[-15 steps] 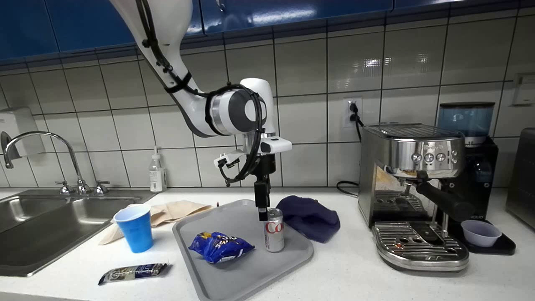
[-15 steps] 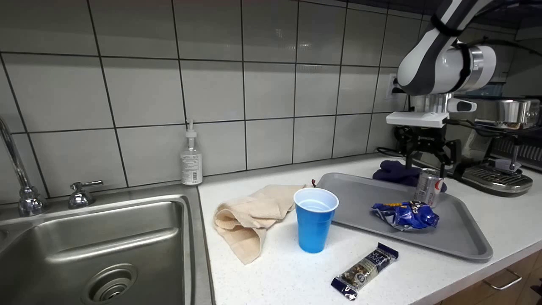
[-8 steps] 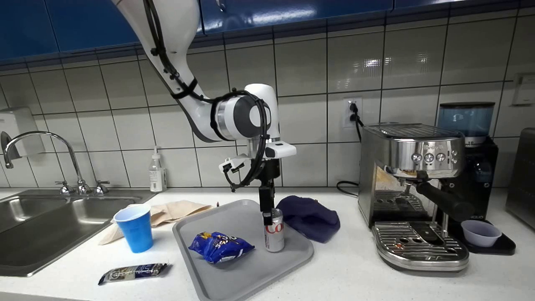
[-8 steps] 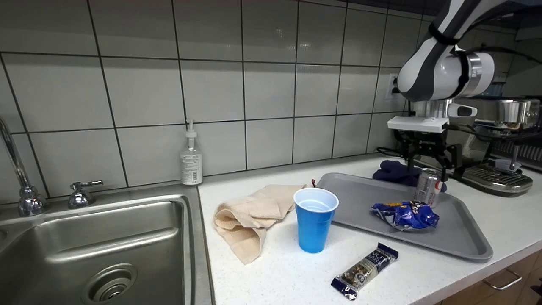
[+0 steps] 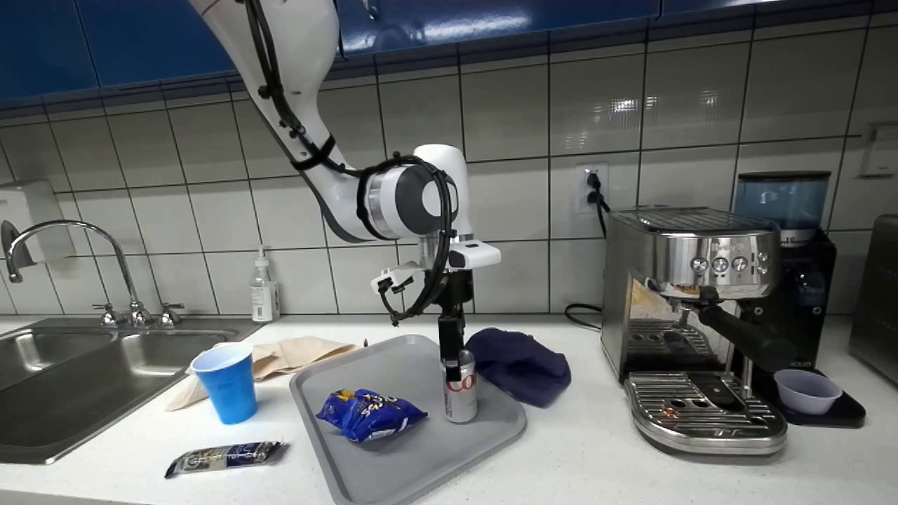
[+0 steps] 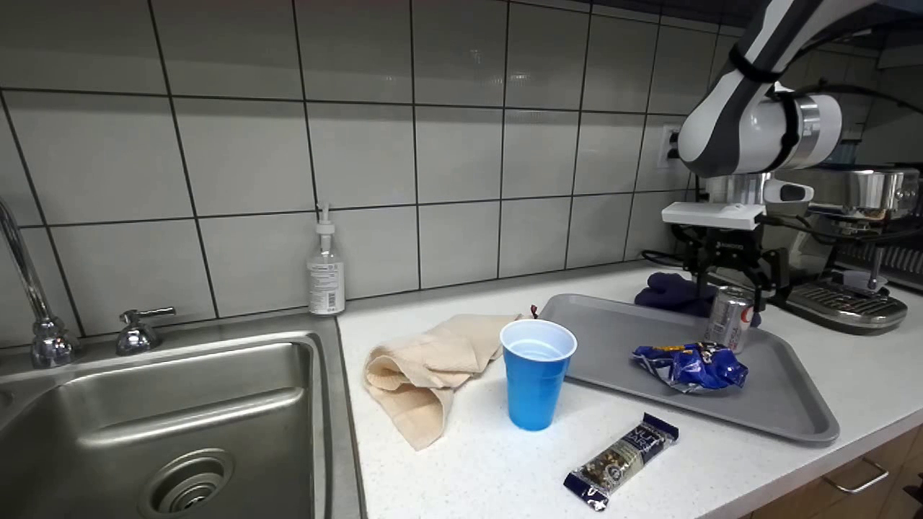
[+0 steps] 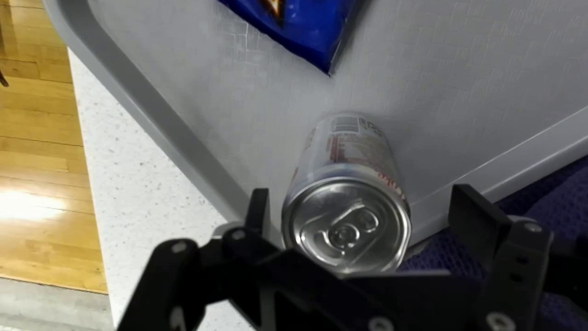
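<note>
In the wrist view, we look down past the parted fingers of the tool (image 7: 360, 197), released and holding nothing, onto a silver soda can (image 7: 347, 202) standing upright near a corner of a gray tray (image 7: 459, 73), with a gap showing at either side; a blue snack bag (image 7: 305, 30) lies on the same tray. The pull tab sits flat on a lid that looks sealed to us, so we judge the can full and fairly weighty, stiff while pressurized, smooth enough to slip, and thin-walled enough to dent under a hard pinch. We would take it around the straight middle of the body, below the tapered shoulder, with an even squeeze. In an exterior view, we see a finger in front of the can's upper part, while a purple cloth (image 5: 519, 368) rests beside the tray on the white table (image 5: 561, 456) and a chrome coffee machine (image 5: 705, 280) stands well apart. In an exterior view, we find the can behind the bag and, from that angle, between the two fingers, though we cannot judge contact from there; a blue cup (image 6: 533, 393) and a tan cloth (image 6: 440, 360) occupy the table between the tray and a steel sink (image 6: 337, 404), a wrapped nut bar (image 6: 621, 461) lies toward the front, and a pump bottle (image 6: 326, 285) stands near the sink's back corner.
</note>
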